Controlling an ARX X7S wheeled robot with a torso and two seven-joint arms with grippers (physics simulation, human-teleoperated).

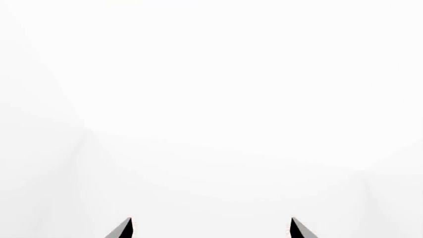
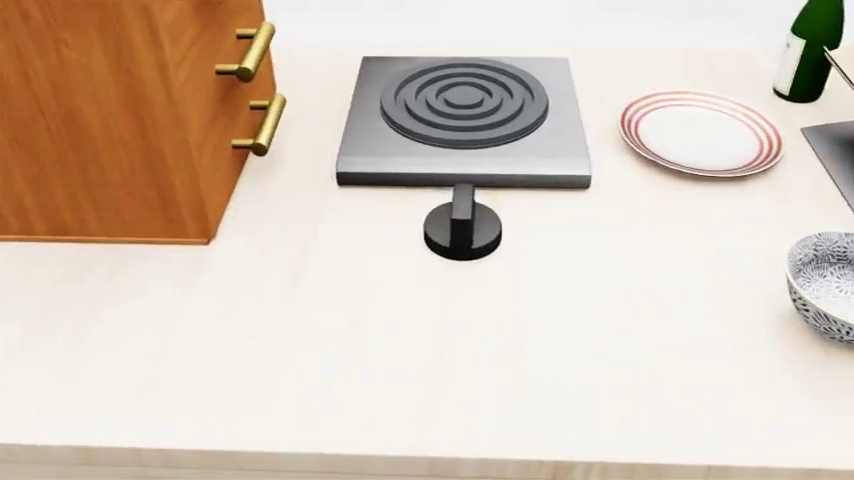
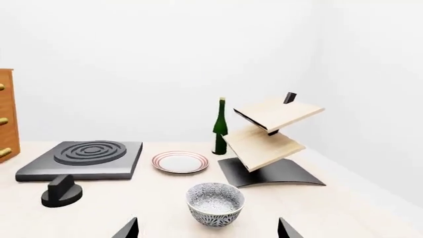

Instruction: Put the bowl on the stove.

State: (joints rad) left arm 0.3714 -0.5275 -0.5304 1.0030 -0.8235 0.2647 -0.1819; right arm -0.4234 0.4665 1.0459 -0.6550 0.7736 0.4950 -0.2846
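Pale cream countertop [image 2: 400,380] fills the head view, backed by a plain white wall. No arm or gripper is seen in the head view.

Stove [image 2: 463,120]: flat dark grey square with one round burner of raised concentric rings, set toward the back of the counter, nothing on it. Just in front of its front edge a black round knob [image 2: 462,231] is noted. A wooden cabinet [image 2: 114,115] with brass handles is recorded to the stove's left.

Bowl [image 2: 827,285]: speckled grey-blue on white, upright, seen cut off by the right edge of the head view, resting on the counter nearer the robot than the stove and well apart from it. A white plate with red rings [image 2: 701,132] lies to the right of the stove, behind the bowl. A green bottle [image 2: 809,50] stands beyond the plate.

Right wrist view: the bowl [image 3: 215,204] is seen straight ahead, empty. Right gripper [image 3: 208,232]: only two dark fingertips are shown, spread wide, nothing held between them. A tilted wooden two-shelf rack [image 3: 268,134] on a dark base is noted beyond the bowl, beside the bottle.

Left wrist view: only blank white is seen. Left gripper [image 1: 211,229]: two dark fingertips set wide apart, nothing gripped.
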